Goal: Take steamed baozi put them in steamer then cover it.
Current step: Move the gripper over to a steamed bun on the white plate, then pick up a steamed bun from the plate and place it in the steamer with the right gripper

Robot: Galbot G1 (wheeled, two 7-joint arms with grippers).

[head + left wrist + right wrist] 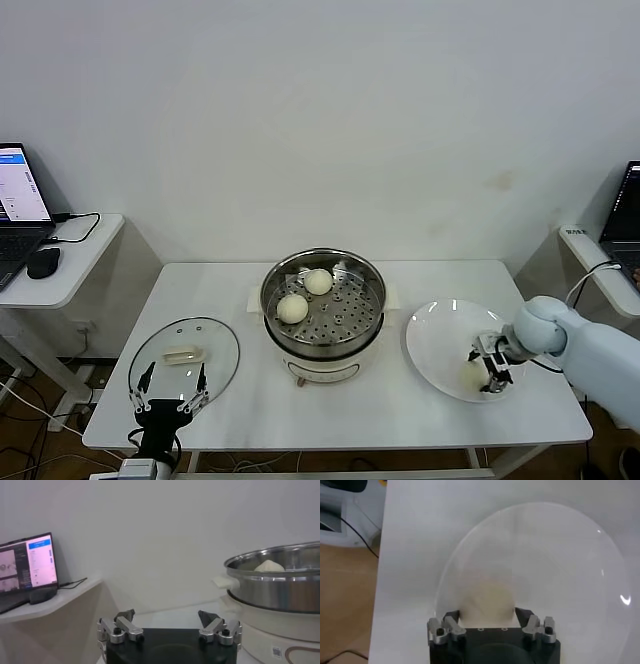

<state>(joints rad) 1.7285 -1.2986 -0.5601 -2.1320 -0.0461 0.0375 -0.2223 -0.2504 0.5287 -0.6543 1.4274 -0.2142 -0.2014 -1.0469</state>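
My right gripper [488,614] pinches a steamed baozi [487,600] on the white plate [435,345]. My left gripper [171,381] waits open beside the cover [184,356]. The steamer [323,300] bears a label [276,652], too blurred to read, I think.

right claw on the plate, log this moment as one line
right claw: closing around baozi on plate | left claw: open, idle near lid | steamer: two buns inside, uncovered

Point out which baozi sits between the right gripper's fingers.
The baozi on the white plate, between the right gripper fingers: that baozi. The other two baozi lie in the steamer, away from either gripper.
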